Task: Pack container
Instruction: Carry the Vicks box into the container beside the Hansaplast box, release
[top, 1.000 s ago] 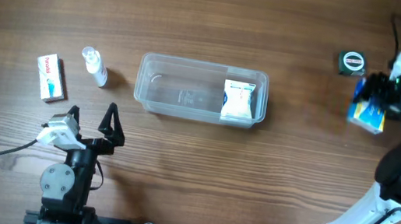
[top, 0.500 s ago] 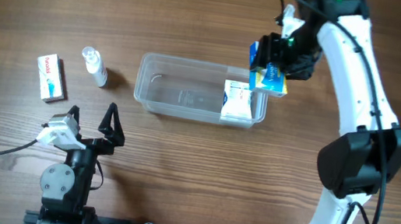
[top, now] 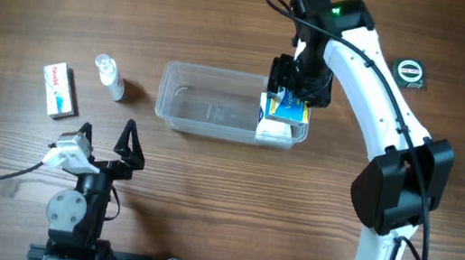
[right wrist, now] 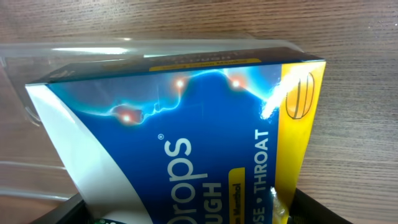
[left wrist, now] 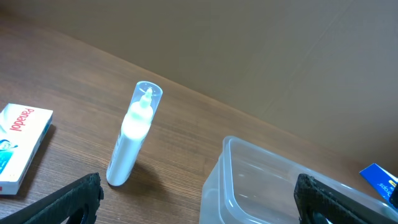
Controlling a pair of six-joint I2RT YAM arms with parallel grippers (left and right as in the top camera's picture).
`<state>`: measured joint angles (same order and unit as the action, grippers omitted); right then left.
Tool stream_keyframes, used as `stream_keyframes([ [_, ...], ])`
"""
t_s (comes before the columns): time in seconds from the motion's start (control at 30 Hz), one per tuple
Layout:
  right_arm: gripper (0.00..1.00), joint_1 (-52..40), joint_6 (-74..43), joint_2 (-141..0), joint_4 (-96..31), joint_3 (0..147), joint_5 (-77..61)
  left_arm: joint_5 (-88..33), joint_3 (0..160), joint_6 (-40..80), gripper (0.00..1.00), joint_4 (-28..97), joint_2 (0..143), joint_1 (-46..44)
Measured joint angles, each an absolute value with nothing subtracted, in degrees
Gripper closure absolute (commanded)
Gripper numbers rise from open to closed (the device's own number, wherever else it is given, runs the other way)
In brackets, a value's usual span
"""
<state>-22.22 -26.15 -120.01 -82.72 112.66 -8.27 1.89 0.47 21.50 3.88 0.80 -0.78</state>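
You're bringing the cough-drop box (top: 288,110), clenched in the right gripper (top: 293,93), in from the far right over the container (top: 209,105), nearing release.

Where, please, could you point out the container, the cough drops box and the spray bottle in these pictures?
container (top: 208,108): overhead view, on its bare floor.
cough drops box (right wrist: 186,137): right wrist view, on its blue face.
spray bottle (left wrist: 127,146): left wrist view, on its white body.
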Motion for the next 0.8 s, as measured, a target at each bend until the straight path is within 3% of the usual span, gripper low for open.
stream_keyframes([
  [0.33,0.24,-22.5,-27.0,-120.0,-76.4,105.3,-7.8,1.9,0.5,21.5,0.00,3.9,0.8,-0.8],
  [0.8,0.25,-22.5,-25.5,-120.0,-81.9,105.6,-7.8,1.9,0.5,21.5,0.00,3.9,0.8,-0.8],
])
